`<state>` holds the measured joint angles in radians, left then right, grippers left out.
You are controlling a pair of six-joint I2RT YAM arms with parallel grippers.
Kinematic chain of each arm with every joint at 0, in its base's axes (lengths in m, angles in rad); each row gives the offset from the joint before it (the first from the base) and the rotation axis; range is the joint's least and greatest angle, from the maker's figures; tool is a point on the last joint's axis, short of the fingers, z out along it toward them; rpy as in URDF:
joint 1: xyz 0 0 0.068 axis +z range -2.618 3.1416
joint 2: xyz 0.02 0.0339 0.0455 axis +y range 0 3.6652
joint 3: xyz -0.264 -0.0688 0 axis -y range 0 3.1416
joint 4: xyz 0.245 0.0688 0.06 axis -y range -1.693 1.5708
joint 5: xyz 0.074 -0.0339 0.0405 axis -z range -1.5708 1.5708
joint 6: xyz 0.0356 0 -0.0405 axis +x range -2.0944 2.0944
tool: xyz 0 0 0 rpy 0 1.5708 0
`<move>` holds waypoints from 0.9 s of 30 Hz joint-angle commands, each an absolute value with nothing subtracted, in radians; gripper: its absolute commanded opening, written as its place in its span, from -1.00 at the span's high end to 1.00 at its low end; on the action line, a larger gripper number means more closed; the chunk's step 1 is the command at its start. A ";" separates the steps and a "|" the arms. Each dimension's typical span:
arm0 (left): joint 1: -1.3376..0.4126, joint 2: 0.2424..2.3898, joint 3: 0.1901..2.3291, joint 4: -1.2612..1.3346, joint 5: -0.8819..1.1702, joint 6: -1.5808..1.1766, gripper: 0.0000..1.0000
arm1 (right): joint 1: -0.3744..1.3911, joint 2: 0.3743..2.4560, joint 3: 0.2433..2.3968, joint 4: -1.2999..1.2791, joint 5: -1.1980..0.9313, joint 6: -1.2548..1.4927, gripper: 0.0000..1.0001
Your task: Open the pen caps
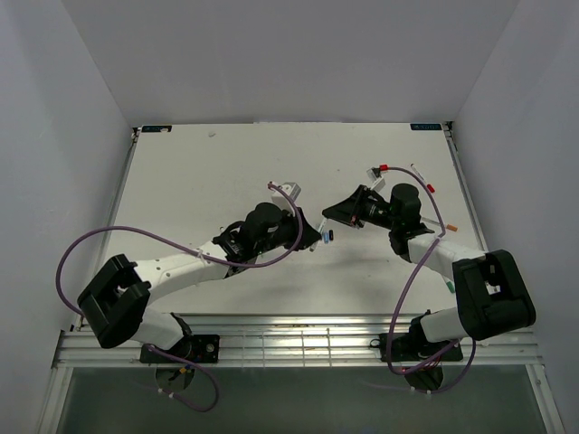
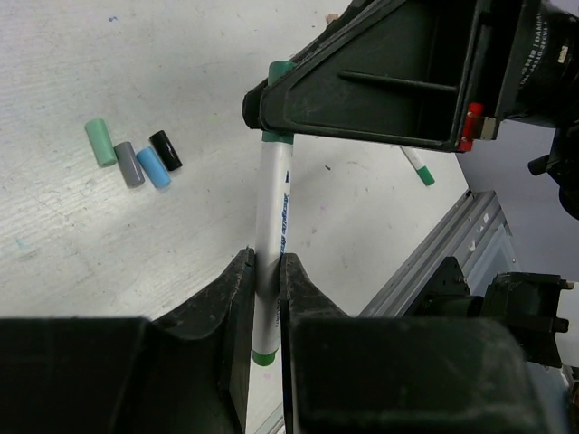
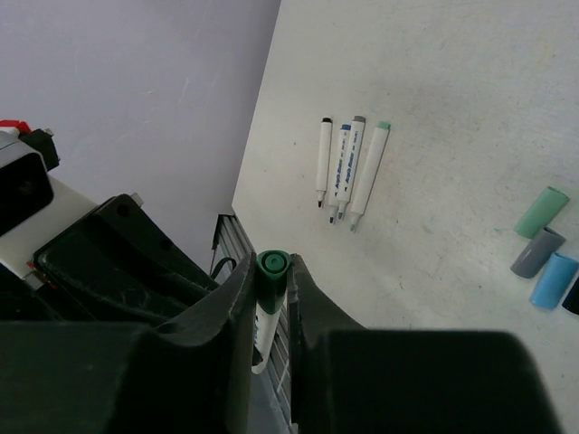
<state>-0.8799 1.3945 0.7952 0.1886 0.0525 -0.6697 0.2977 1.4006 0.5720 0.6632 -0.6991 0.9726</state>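
Pull is best kept along the white pen barrel [image 2: 271, 203], clamped low-centre by the left gripper [image 2: 267, 267], with the green cap [image 2: 281, 69] pinched by the right gripper [image 3: 271, 274].

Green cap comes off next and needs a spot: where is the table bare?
Bare: far-left table, between left arm and back edge; also between loose pens and loose caps. Crowded: centre, where left gripper holds a pen, right gripper its cap.

I'm seeing a matte white tabletop [image 3: 434, 81]. On it, close to its edge, four thin white uncapped marker pens [image 3: 370, 174] lie side by side, roughly parallel.
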 commanded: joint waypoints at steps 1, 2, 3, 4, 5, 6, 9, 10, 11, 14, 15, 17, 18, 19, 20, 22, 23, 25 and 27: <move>-0.885 1.377 0.805 0.218 0.049 -0.670 1.00 | 0.304 1.402 0.561 0.741 -0.710 0.976 0.81; -0.885 1.379 0.804 0.218 0.054 -0.667 1.00 | 0.305 1.401 0.561 0.742 -0.709 0.980 0.84; -0.885 1.385 0.805 0.218 0.057 -0.663 1.00 | 0.305 1.399 0.561 0.745 -0.709 0.982 0.85; -0.885 1.387 0.804 0.218 0.061 -0.660 0.98 | 0.304 1.396 0.560 0.747 -0.710 0.986 0.85; -0.885 1.387 0.801 0.218 0.066 -0.660 0.80 | 0.305 1.396 0.558 0.756 -0.715 0.995 0.85; -0.885 1.384 0.795 0.218 0.064 -0.663 0.58 | 0.305 1.394 0.555 0.762 -0.718 1.000 0.85; -0.885 1.378 0.773 0.218 0.061 -0.661 -0.06 | 0.304 1.391 0.549 0.782 -0.733 1.019 0.85; -0.885 1.378 0.770 0.221 0.063 -0.660 -0.16 | 0.305 1.391 0.546 0.790 -0.739 1.023 0.85; -0.885 1.382 0.769 0.219 0.067 -0.657 -0.18 | 0.304 1.393 0.545 0.796 -0.750 1.028 0.85; -0.885 1.400 0.778 0.221 0.103 -0.641 -0.20 | 0.305 1.397 0.537 0.836 -0.770 1.049 0.85; -0.887 1.405 0.779 0.221 0.115 -0.640 -0.19 | 0.305 1.400 0.537 0.844 -0.775 1.055 0.85; -0.887 1.419 0.785 0.225 0.127 -0.638 -0.19 | 0.307 1.408 0.534 0.867 -0.790 1.074 0.85; -0.885 1.425 0.788 0.227 0.133 -0.637 -0.18 | 0.307 1.411 0.535 0.876 -0.796 1.078 0.85; -0.885 1.431 0.793 0.232 0.153 -0.632 -0.15 | 0.308 1.416 0.537 0.888 -0.799 1.086 0.85; -0.885 1.442 0.798 0.235 0.166 -0.630 -0.09 | 0.311 1.419 0.537 0.890 -0.805 1.086 0.85; -0.885 1.450 0.808 0.241 0.189 -0.626 0.33 | 0.310 1.422 0.537 0.893 -0.807 1.088 0.85; -0.885 1.454 0.811 0.242 0.204 -0.624 0.48 | 0.311 1.422 0.534 0.896 -0.802 1.086 0.85; -0.885 1.459 0.815 0.242 0.218 -0.624 0.87 | 0.311 1.420 0.534 0.897 -0.789 1.075 0.85; -0.885 1.457 0.815 0.242 0.227 -0.623 1.00 | 0.311 1.419 0.543 0.884 -0.773 1.057 0.85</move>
<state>-0.8841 1.4582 0.7845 0.2340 0.1791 -0.6365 0.3061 1.4242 0.5381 0.8200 -0.7723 1.0672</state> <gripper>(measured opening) 0.076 0.190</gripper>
